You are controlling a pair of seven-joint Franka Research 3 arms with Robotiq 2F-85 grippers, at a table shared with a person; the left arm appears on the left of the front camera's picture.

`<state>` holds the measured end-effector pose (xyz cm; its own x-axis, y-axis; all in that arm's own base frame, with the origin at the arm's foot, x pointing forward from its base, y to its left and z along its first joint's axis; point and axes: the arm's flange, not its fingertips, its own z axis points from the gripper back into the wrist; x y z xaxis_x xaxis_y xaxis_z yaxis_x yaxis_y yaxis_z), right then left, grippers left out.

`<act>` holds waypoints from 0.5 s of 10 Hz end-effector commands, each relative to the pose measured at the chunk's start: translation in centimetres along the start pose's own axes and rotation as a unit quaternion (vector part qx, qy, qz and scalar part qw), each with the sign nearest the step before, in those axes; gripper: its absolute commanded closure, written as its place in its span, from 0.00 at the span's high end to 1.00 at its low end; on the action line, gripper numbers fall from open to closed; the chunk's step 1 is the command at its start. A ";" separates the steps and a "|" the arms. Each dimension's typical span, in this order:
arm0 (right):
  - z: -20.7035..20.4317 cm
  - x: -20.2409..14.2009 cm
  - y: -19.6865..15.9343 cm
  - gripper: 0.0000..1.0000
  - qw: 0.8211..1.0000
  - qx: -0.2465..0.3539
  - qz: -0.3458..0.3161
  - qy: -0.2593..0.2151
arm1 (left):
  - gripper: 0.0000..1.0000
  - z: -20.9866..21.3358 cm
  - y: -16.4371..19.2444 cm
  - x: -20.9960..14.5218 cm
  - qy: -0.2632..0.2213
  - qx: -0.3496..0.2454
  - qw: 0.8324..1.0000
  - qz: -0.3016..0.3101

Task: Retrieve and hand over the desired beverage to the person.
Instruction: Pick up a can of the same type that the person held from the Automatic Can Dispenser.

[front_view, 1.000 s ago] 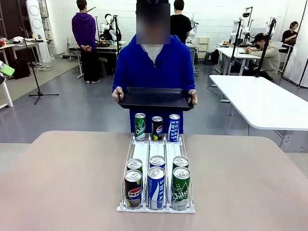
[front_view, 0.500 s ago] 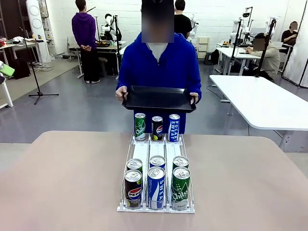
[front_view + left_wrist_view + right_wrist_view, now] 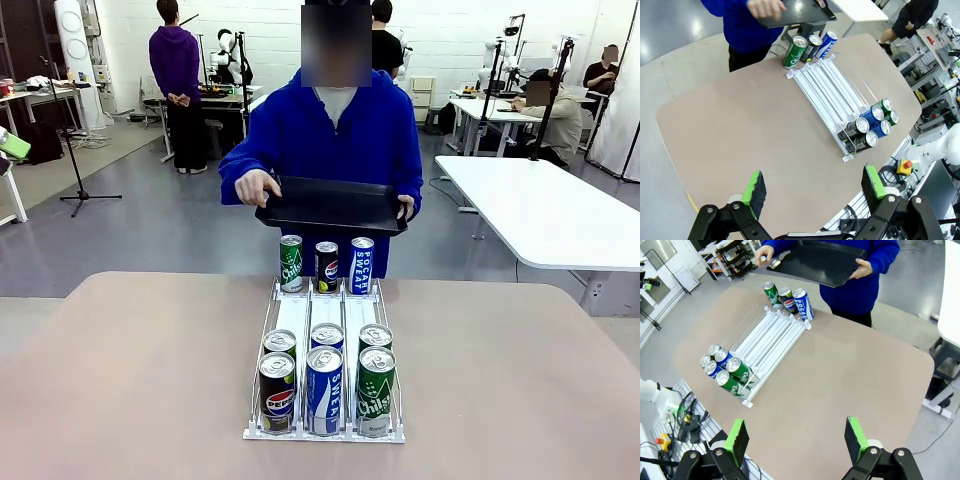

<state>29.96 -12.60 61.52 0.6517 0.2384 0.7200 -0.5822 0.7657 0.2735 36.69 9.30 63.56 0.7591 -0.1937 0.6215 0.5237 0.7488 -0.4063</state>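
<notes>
The person (image 3: 335, 135) in a royal-blue hoodie stands upright, well beyond the left gripper (image 3: 813, 184), holding a black tray (image 3: 330, 205).

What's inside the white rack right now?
The rack holds six cans at its near end: Pepsi, Pocari Sweat, Chilsung in front; three more behind, labels covered. The lanes beyond are bare.

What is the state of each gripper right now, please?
Left gripper: open, holding nothing.
Right gripper: open, holding nothing.
</notes>
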 end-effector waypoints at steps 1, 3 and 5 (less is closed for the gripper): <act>-0.1 0.1 -0.1 1.00 1.000 0.012 0.006 -0.008 | 1.00 0.1 0.2 -0.1 -0.004 -0.007 1.000 -0.010; -0.1 0.1 -0.1 1.00 1.000 0.012 0.006 -0.008 | 1.00 0.1 0.2 -0.1 -0.004 -0.007 1.000 -0.010; -0.1 0.1 -0.1 1.00 1.000 0.012 0.006 -0.008 | 1.00 0.1 0.2 -0.1 -0.004 -0.007 1.000 -0.010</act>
<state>29.96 -12.60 61.52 0.6516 0.2386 0.7201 -0.5824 0.7656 0.2733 36.71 9.30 63.53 0.7593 -0.1940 0.6212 0.5237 0.7487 -0.4063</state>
